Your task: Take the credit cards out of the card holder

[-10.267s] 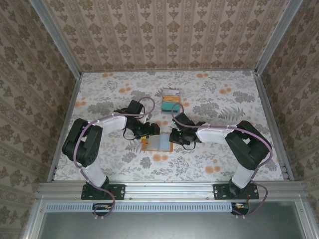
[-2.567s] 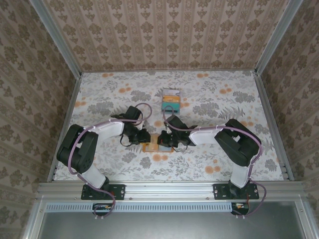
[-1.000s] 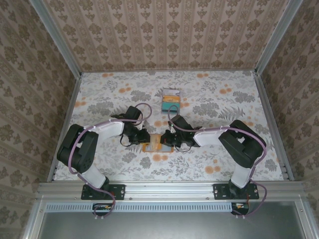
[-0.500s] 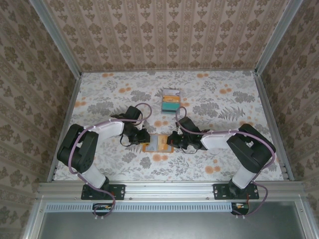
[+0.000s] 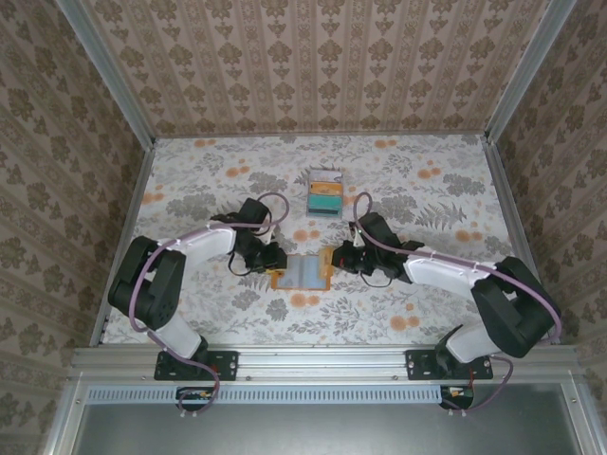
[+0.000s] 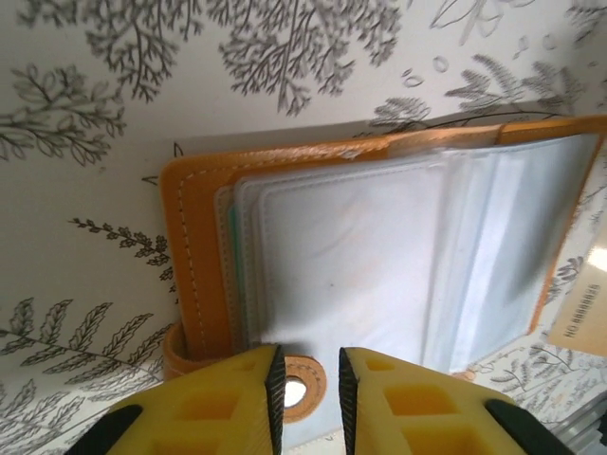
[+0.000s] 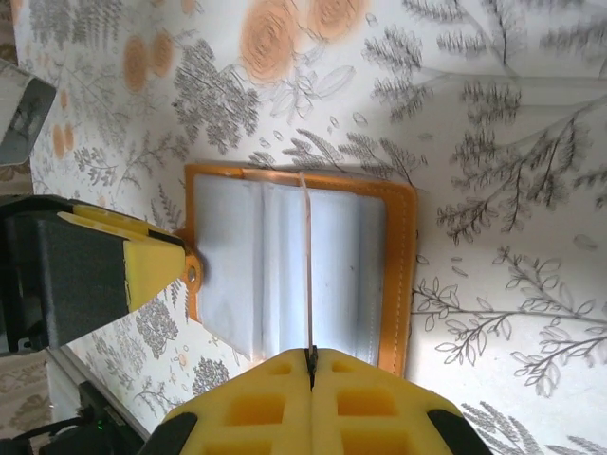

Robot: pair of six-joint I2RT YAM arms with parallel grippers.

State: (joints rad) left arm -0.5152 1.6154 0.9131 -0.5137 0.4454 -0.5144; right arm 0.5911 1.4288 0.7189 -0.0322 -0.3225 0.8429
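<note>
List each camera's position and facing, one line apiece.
Top external: overhead, behind left arm and right arm, both visible, looking down at the table.
Left wrist: low over the card holder, facing down; left end effector at bottom.
Right wrist: facing down at the card holder; right end effector shut on a card.
Both wrist views share the card holder.

top view high overhead looking down, wrist views close over the same card holder, from opposite sides
</note>
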